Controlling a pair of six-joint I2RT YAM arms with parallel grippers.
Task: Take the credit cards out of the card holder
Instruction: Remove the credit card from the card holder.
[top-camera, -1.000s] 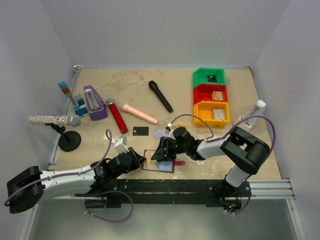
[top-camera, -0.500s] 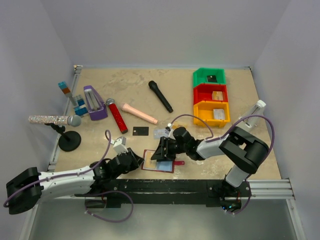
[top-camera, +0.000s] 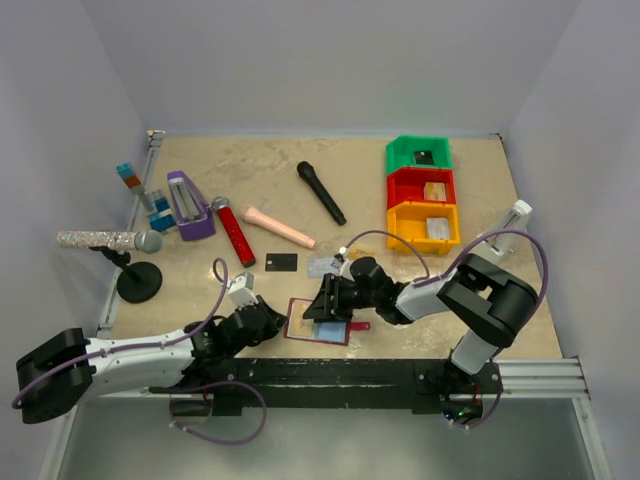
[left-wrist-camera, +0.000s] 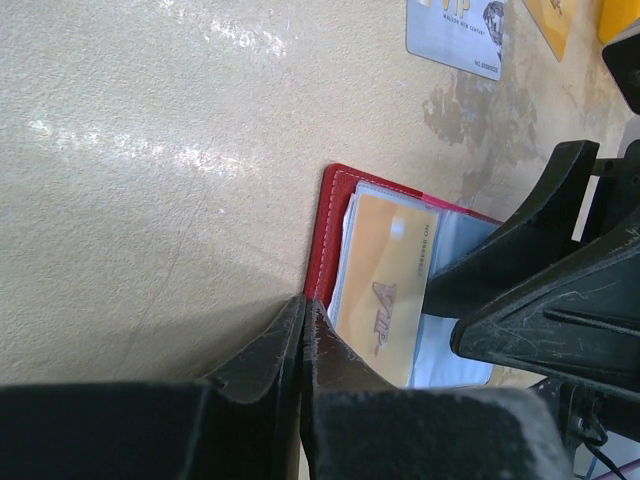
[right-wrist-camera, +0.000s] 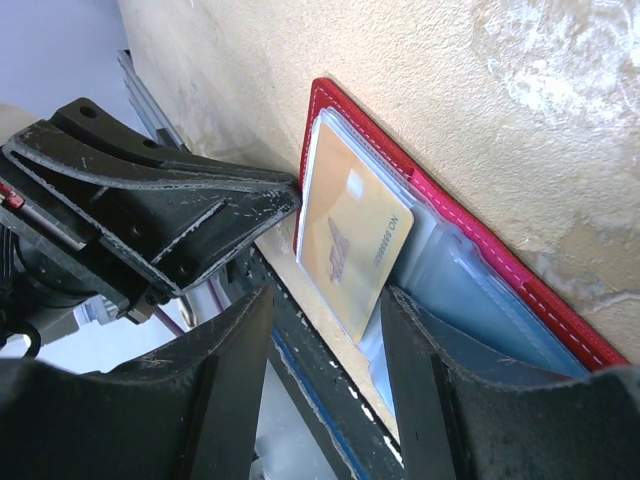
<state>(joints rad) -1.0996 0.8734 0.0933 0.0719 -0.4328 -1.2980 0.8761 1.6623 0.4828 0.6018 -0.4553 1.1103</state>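
Observation:
The dark red card holder (top-camera: 300, 333) lies open near the table's front edge, with its pale blue sleeves up. A tan-gold card (left-wrist-camera: 385, 285) sticks partly out of a sleeve, as the right wrist view (right-wrist-camera: 350, 240) also shows. My left gripper (top-camera: 280, 322) is shut, and its tips (left-wrist-camera: 303, 302) touch the holder's red left edge (left-wrist-camera: 328, 230). My right gripper (right-wrist-camera: 325, 375) is open over the holder (right-wrist-camera: 480, 245), with the gold card's free end between its fingers and not gripped. A black card (top-camera: 282, 262) and a silver card (top-camera: 322, 266) lie on the table behind the holder.
A red microphone (top-camera: 233, 231), a black microphone (top-camera: 321, 192) and a pink cylinder (top-camera: 280, 227) lie further back. Green, red and yellow bins (top-camera: 422, 195) stand at the right. A purple box (top-camera: 188, 206) and a microphone stand (top-camera: 138, 280) are at the left.
My left gripper has stayed almost still at the holder's left side. The right gripper has barely moved.

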